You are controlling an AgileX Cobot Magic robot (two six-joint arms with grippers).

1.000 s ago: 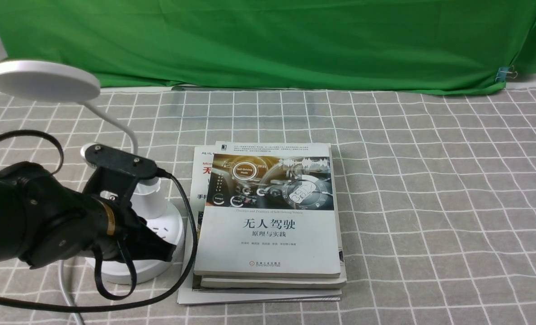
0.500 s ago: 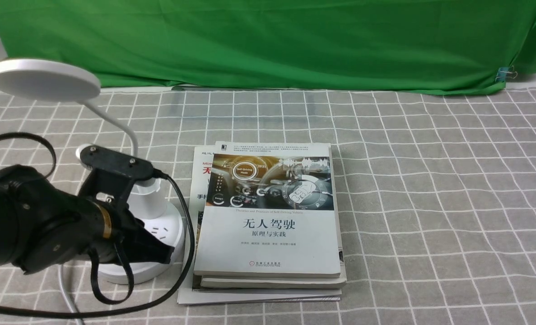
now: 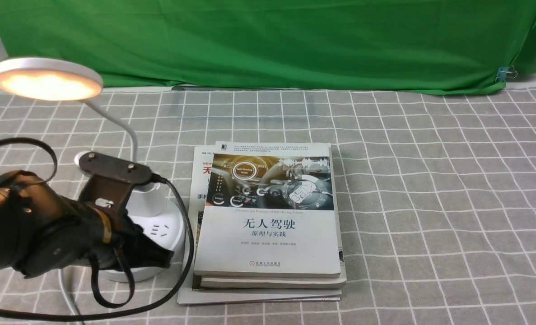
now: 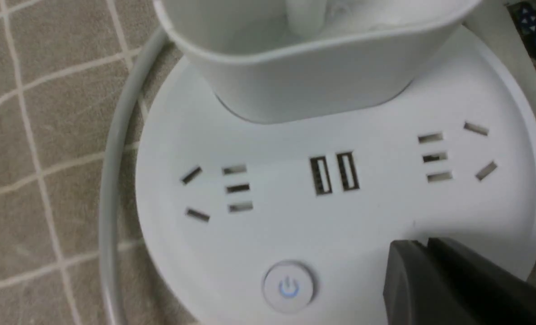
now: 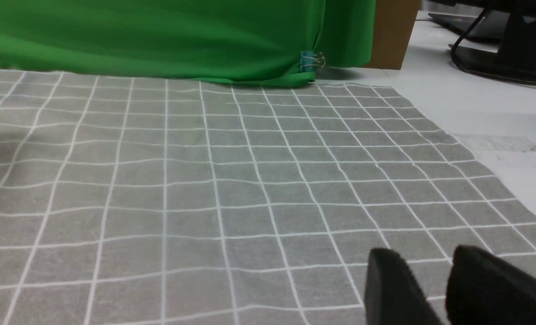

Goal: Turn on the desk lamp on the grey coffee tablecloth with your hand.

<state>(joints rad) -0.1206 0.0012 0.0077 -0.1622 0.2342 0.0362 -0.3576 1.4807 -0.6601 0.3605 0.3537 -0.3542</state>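
Desk lamp [image 3: 46,84], lit, on grey cloth [image 3: 430,203], L of books [image 3: 268,243]; head overhangs, prob. to light the work area. L gripper [image 4: 426,241], fingers together, over base, presumably for pressing. R gripper [image 5: 423,257]: fingers slightly apart.

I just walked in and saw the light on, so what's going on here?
The robot's left gripper is down at the socket base of the white desk lamp, its fingers together, gripping nothing visible. The lamp's disc head is glowing, so it is switched on. The right gripper is open above the grey coffee tablecloth, handling nothing.
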